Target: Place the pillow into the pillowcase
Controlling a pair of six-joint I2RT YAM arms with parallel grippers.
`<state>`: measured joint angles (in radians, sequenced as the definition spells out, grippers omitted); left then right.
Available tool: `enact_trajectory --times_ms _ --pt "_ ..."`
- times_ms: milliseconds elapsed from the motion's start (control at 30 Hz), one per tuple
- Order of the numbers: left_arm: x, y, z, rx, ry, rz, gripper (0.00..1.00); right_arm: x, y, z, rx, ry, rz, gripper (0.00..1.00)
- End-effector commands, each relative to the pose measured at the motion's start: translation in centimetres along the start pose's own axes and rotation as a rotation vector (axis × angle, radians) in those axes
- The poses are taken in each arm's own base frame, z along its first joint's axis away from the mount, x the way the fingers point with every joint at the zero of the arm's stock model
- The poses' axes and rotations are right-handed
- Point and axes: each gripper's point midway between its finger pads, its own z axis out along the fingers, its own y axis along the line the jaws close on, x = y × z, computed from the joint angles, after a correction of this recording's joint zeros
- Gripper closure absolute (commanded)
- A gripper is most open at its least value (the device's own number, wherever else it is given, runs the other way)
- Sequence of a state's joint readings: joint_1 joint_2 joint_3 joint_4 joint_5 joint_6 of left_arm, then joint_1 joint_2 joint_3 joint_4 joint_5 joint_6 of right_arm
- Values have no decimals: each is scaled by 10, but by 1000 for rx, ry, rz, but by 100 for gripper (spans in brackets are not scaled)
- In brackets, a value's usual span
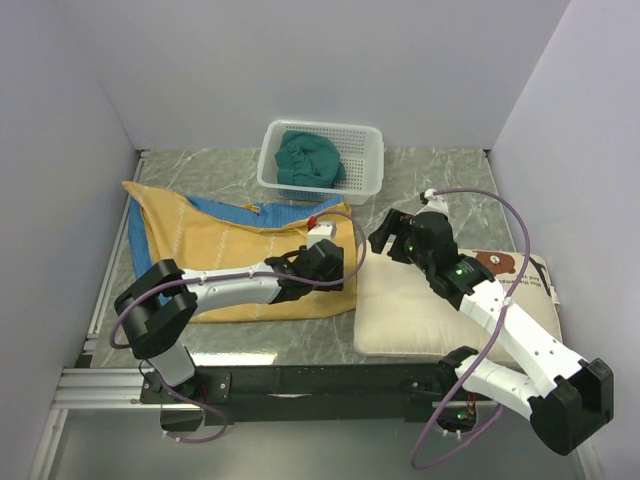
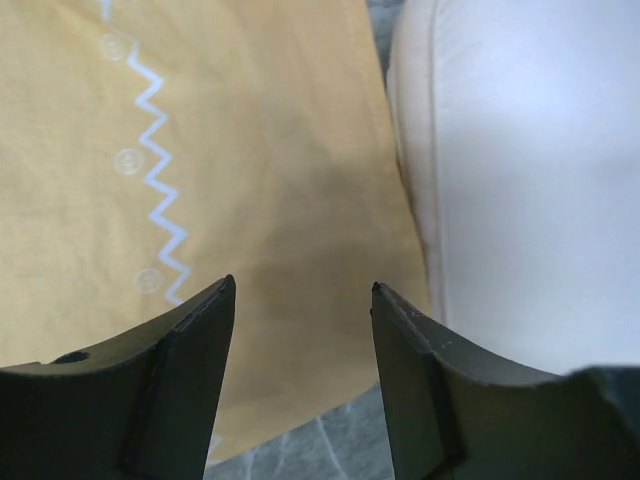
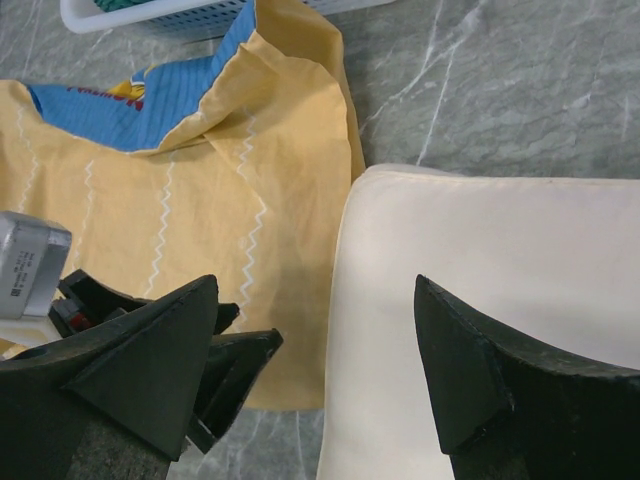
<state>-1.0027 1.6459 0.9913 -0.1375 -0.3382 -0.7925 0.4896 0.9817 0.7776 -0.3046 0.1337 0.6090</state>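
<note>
Under my released left claw [image 2: 300, 290] lies the right edge of the pillowcase [image 2: 250, 150], just beside the pillow [image 2: 520, 180]; my right claw [image 3: 315, 280], also released, hangs over that pillow's short end, its long axis running away rightward

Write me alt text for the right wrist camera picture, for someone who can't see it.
The right pincer, open, hangs over the neighbouring edges of a cream pillow on the right and a yellow pillowcase with white zigzags on the left. Both lie on a grey marble table.
</note>
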Motion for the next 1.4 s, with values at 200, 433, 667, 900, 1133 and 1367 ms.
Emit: enact_trajectory --times_ms 200,433,667,900,1133,1367 --pt "20 -16 34 -1 23 13 51 -11 8 -4 -23 -43 0 15" --pt "14 13 0 -72 -5 -7 94 -7 7 -5 -31 -36 -10 15" --pt "20 55 -37 -124 -9 -39 99 13 16 7 -55 11 -25 16" --pt "0 38 -46 -56 -41 -39 78 -11 41 52 -35 16 -130 16" --pt "-17 30 -65 -8 -83 -66 67 -5 48 133 -59 151 -230 43" --pt "-29 29 -85 26 -113 -74 64 7 38 178 -29 233 -264 43"
